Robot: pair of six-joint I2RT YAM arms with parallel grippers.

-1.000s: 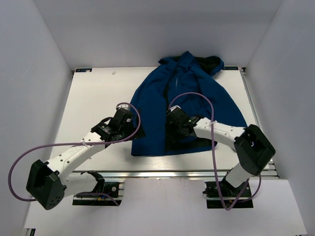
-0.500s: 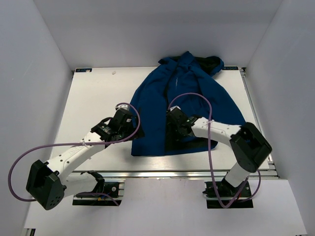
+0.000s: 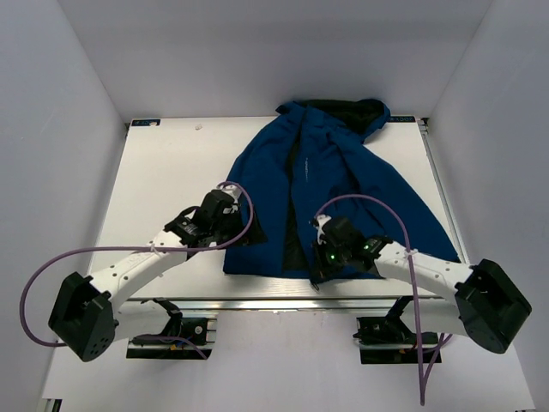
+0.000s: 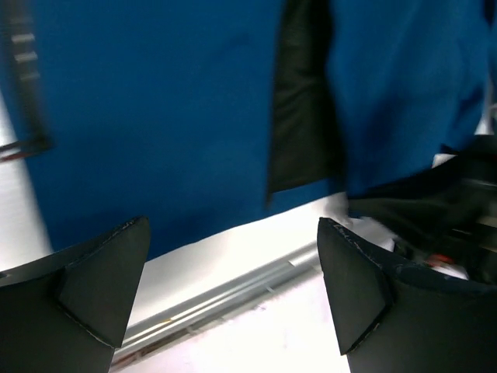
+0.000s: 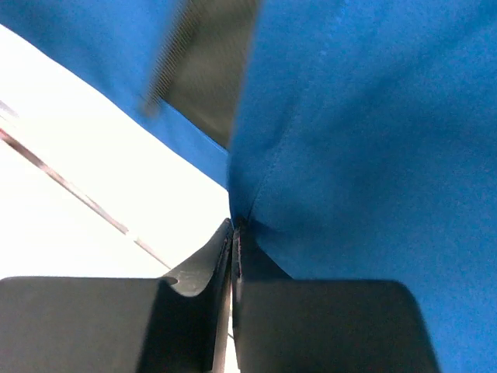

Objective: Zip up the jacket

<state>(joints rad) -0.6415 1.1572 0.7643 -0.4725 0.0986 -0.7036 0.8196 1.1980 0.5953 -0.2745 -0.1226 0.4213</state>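
My right gripper (image 5: pixel 234 227) just moved to tabletop (image 3: pixel 163 172) near edge, pinched shut on jacket (image 3: pixel 343 172) hem; front unzipped, bottom anchored. My left gripper (image 4: pixel 233 256) wide open, empty.

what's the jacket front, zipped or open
Open: the jacket has its two front edges lying apart, with black lining showing in the gap between them.

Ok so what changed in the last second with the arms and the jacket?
The right gripper pulled back to the near hem and shut on the jacket, narrowing its front gap. The left gripper stayed open near the hem, barely shifting.
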